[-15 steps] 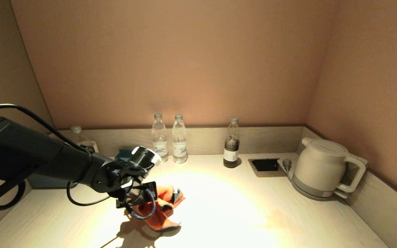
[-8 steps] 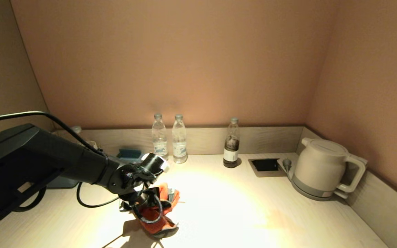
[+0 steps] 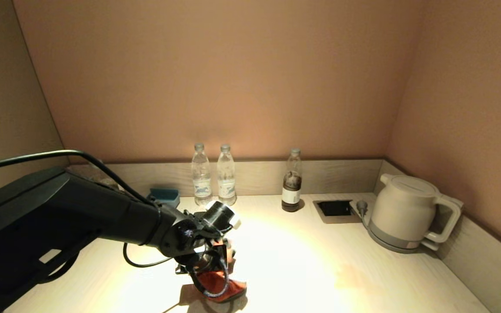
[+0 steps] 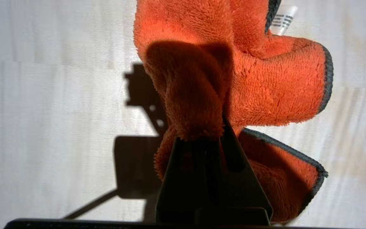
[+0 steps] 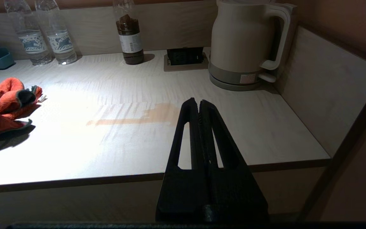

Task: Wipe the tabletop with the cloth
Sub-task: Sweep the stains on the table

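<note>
An orange cloth [image 3: 222, 284] with a dark hem is bunched on the pale wooden tabletop [image 3: 302, 265], near the front centre-left. My left gripper [image 3: 209, 267] is shut on the cloth [image 4: 233, 79] and presses it down on the table. The cloth also shows in the right wrist view [image 5: 6, 105]. A faint tan stain [image 3: 355, 276] lies on the table right of the cloth; it also shows in the right wrist view [image 5: 145, 116]. My right gripper [image 5: 199, 106] is shut and empty, parked in front of the table's front edge.
Two water bottles [image 3: 213, 178] and a dark-filled bottle [image 3: 292, 180] stand by the back wall. A white kettle [image 3: 409, 213] sits at the right, beside a black socket recess [image 3: 334, 208]. A blue tray [image 3: 163, 196] lies at the back left.
My left gripper has dragged the cloth to the right and toward the front edge of the table. The right arm has not moved.
</note>
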`<state>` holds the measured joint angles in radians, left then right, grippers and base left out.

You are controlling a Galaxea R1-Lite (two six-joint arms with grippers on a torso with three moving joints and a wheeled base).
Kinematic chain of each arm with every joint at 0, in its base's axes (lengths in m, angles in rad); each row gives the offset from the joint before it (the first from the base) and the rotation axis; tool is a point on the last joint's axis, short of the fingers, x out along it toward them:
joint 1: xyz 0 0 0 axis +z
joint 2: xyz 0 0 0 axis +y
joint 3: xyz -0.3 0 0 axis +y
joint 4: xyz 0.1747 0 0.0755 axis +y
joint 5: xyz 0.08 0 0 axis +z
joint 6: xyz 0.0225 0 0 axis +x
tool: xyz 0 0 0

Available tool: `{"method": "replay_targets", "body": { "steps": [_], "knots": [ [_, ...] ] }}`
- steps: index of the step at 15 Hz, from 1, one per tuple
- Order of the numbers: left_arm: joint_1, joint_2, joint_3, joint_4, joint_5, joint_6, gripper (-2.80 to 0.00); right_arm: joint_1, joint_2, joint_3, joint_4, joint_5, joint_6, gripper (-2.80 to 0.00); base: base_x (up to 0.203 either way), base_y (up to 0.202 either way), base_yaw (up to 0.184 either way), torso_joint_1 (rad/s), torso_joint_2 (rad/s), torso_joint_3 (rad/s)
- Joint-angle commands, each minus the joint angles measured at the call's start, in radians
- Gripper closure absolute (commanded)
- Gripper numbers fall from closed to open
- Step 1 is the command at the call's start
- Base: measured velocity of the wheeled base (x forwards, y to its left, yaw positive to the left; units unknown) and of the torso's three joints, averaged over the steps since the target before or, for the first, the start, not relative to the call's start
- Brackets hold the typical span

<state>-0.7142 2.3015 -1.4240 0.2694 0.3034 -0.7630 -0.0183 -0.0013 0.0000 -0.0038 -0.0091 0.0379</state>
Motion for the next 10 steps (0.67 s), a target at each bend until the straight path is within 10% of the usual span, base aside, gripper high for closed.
{"method": "replay_targets", "body": {
  "steps": [1,10],
  "knots": [
    [-0.04,0.009,-0.038,0.001,-0.009,-0.009,0.0,0.0,0.001,0.0,-0.001,0.0,0.0,0.0,0.0,0.0,0.0,0.0,0.0,0.0],
    [-0.163,0.08,-0.231,0.04,-0.036,-0.01,0.0,0.0,0.001,0.0,-0.001,0.0,-0.001,0.0,0.0,0.0,0.0,0.0,0.0,0.0]
  ]
}}
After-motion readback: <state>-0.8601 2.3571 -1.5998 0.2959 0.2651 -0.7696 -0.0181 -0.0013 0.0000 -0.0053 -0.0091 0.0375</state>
